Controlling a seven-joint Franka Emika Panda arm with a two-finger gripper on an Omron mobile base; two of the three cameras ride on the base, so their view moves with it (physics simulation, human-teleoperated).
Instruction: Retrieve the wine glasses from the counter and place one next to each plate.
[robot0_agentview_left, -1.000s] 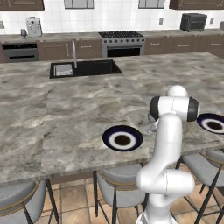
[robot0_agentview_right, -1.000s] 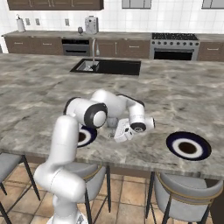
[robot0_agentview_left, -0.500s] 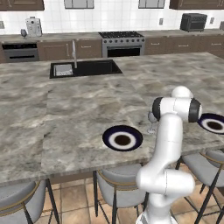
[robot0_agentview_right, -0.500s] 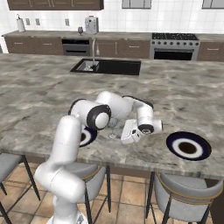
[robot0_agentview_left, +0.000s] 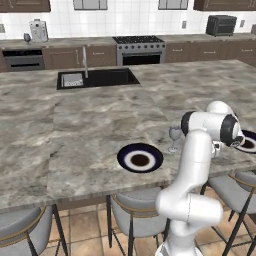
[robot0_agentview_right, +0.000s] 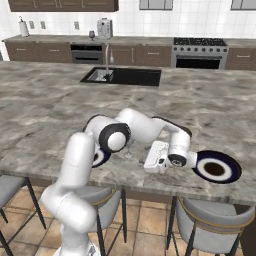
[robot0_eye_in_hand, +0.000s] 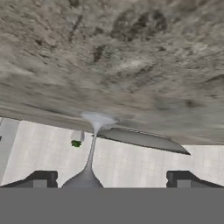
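- A wine glass (robot0_agentview_left: 174, 136) stands upright on the marble island (robot0_agentview_left: 75, 130), just beside the near plate (robot0_agentview_left: 140, 157), on its right in the left base view; in the hand view the glass (robot0_eye_in_hand: 91, 153) appears upside down, foot on the marble, stem running between the two finger tips.
- The gripper (robot0_eye_in_hand: 111, 179) is spread wide — a finger tip (robot0_eye_in_hand: 41, 179) on either side of the bowl, well apart from it, holding nothing.
- Since a second ago the hand (robot0_agentview_right: 157, 157) has drawn away from the glass toward the second plate (robot0_agentview_right: 216, 167), and the jaws have stayed wide.
- The arm's elbow (robot0_agentview_right: 112, 137) covers part of the near plate and the glass in the right base view.
- Further off: the sink (robot0_agentview_left: 95, 78) set in the island, a range (robot0_agentview_left: 140, 49) against the back wall, stools (robot0_agentview_left: 135, 215) under the island's near edge.
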